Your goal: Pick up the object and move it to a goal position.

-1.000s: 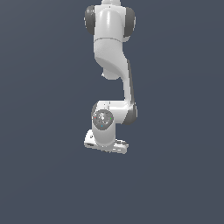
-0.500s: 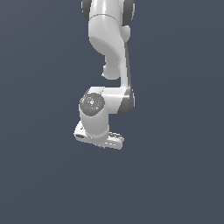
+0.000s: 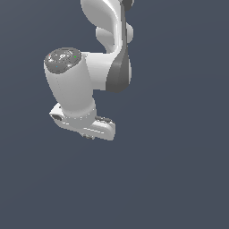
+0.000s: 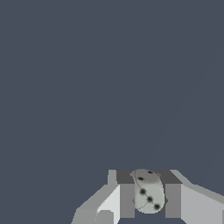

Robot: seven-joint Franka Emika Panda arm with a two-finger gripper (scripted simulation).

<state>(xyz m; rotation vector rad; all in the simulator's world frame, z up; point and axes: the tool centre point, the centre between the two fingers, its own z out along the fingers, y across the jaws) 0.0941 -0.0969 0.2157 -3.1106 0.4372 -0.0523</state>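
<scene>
Wrist view shows the gripper (image 4: 149, 194) closed on the object (image 4: 148, 191), a pale grey, rounded lump with small dark spots and thin dark lines across it. Going from one side to the other: a grey finger (image 4: 127, 199) presses against one flank of the object, the object fills the whole gap between the pads, and the second grey finger (image 4: 173, 199) presses against its other flank. Beyond the fingertips lies only a flat, dark blue-grey ground (image 4: 87, 78).

Exterior view has the white arm (image 3: 109, 40) coming down from above, its wrist (image 3: 71, 85) tilted, with the gripper body (image 3: 85, 125) below it. From here the fingers point away and the object between them is hidden.
</scene>
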